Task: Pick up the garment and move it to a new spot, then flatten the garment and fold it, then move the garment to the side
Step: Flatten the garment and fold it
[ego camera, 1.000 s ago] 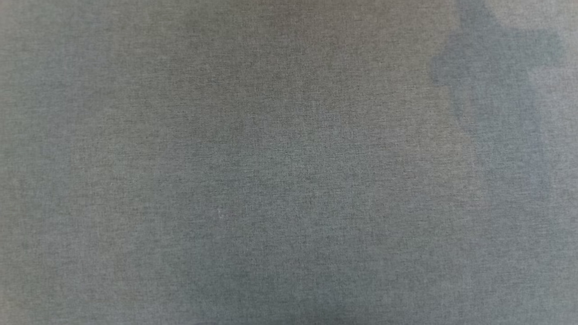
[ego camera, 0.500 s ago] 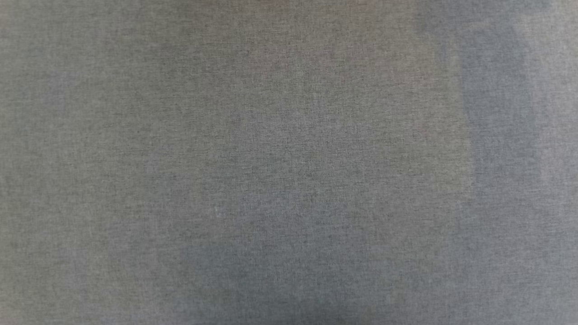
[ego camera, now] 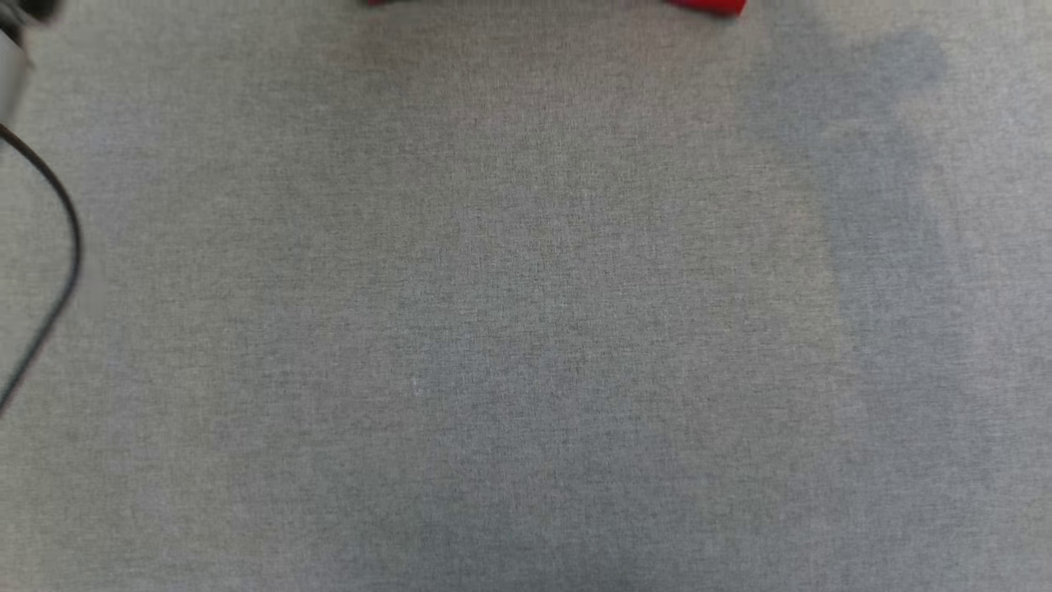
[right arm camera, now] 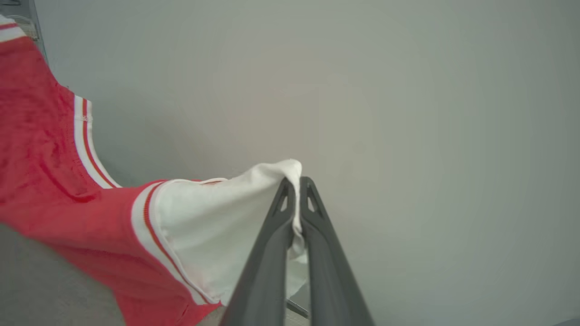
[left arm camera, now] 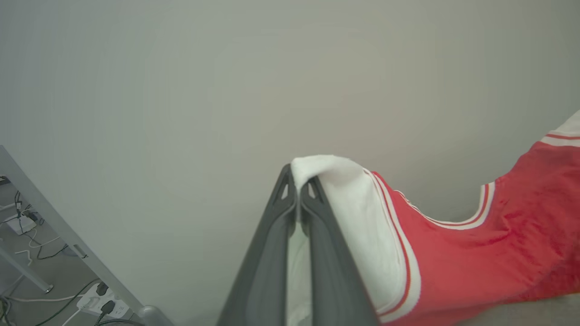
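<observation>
The garment (left arm camera: 476, 253) is a red jersey with white sleeves and red-and-white stripe trim, hanging stretched between both arms in front of a pale wall. In the left wrist view my left gripper (left arm camera: 299, 183) is shut on one white sleeve, whose cloth drapes over the fingertips. My right gripper (right arm camera: 294, 185) is shut on the other white sleeve of the garment (right arm camera: 54, 181), in the right wrist view. At the top edge of the head view a red strip of the garment (ego camera: 711, 6) just shows above the grey table cloth (ego camera: 526, 329).
A black cable (ego camera: 57, 271) loops along the left edge of the head view. The left wrist view shows a grey metal frame edge (left arm camera: 63, 231) at lower left, with a power strip (left arm camera: 97, 303) and wires on the floor below.
The head view has shifted and brightened: a red strip of the garment now shows at the top edge and a black cable at the left. The arm shadow at the right has moved.
</observation>
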You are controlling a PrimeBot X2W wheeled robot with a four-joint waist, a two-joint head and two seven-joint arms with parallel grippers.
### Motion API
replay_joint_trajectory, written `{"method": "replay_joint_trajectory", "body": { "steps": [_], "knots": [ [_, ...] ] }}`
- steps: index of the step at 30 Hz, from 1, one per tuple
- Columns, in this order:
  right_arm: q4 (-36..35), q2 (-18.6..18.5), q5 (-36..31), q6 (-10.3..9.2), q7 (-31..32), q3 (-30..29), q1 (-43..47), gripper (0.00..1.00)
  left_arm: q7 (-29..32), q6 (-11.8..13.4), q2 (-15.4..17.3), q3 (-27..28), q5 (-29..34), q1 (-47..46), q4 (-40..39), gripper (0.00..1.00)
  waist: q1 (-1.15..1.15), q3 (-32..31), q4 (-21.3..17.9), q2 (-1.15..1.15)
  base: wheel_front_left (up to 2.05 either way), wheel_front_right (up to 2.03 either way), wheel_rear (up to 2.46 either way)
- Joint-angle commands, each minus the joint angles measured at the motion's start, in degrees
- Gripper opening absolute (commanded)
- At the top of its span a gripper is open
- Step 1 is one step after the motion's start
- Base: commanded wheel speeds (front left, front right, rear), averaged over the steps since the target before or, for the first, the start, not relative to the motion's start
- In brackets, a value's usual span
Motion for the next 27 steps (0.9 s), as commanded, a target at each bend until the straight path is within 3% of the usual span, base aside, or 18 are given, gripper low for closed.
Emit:
{"method": "replay_joint_trajectory", "body": {
  "steps": [1, 13, 20, 27],
  "knots": [
    [-0.9, -0.4, 1.6, -0.05, -1.1, 0.4, 2.8, 0.00, -1.1, 0.5, -0.5, -0.2, -0.5, 2.6, 0.2, 0.00, 0.00, -1.6, 0.2, 0.00, 0.00, 0.00, 0.00],
    [-9.0, -5.8, 8.3, -0.05, -4.0, 5.9, 20.9, 0.00, -4.2, 2.5, 1.9, 1.1, -3.0, 25.0, -5.2, 0.00, 0.00, -8.1, 0.3, 0.00, 0.00, 0.00, 0.00],
    [-16.3, -10.3, 10.7, -0.05, -4.8, 7.2, 34.3, 0.00, -4.3, 4.1, 3.8, 6.9, -4.7, 43.7, -11.0, 0.00, 0.00, -12.5, -0.2, 0.00, 0.00, 0.00, 0.00],
    [-20.7, -14.1, 11.8, -0.05, -5.3, 3.8, 49.4, 0.00, -4.3, 4.5, 3.4, 13.1, -3.7, 59.4, -13.8, 0.00, 0.00, -16.3, -0.2, 0.00, 0.00, 0.00, 0.00]
  ]
}}
